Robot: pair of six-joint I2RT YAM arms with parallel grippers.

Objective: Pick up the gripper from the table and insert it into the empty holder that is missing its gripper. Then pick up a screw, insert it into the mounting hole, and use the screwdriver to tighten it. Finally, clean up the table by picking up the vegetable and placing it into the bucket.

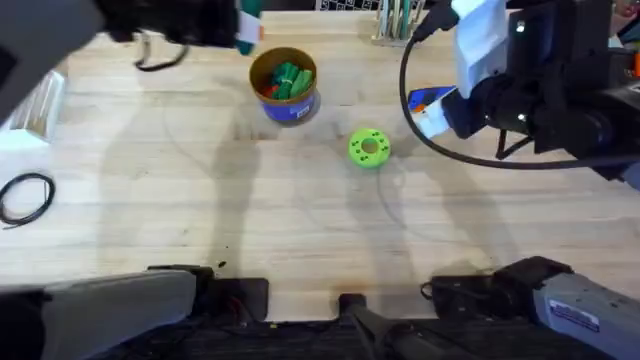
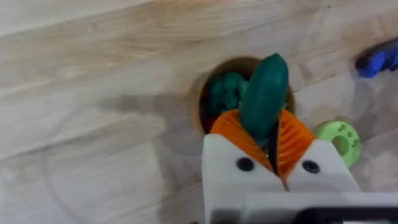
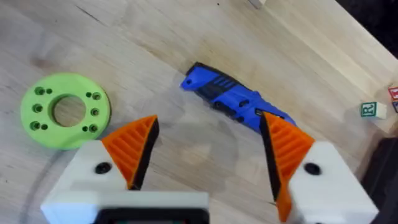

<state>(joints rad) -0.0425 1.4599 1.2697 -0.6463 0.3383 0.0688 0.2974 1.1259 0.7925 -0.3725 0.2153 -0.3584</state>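
Observation:
In the left wrist view my left gripper is shut on the vegetable, a smooth dark green oval. It hangs just above the open bucket. In the overhead view the bucket stands at the back middle of the table, with green and red toy pieces inside. My right gripper is open, with nothing between its orange fingers. It hovers above the blue screwdriver, which lies flat on the wood at the back right. The loose gripper part, the holder and the screw are out of view.
A flat bright green disc lies right of the bucket, close to the screwdriver. A black cable loop rests at the left edge. Small lettered cubes sit beyond the screwdriver. The right arm's black cable arcs over the table.

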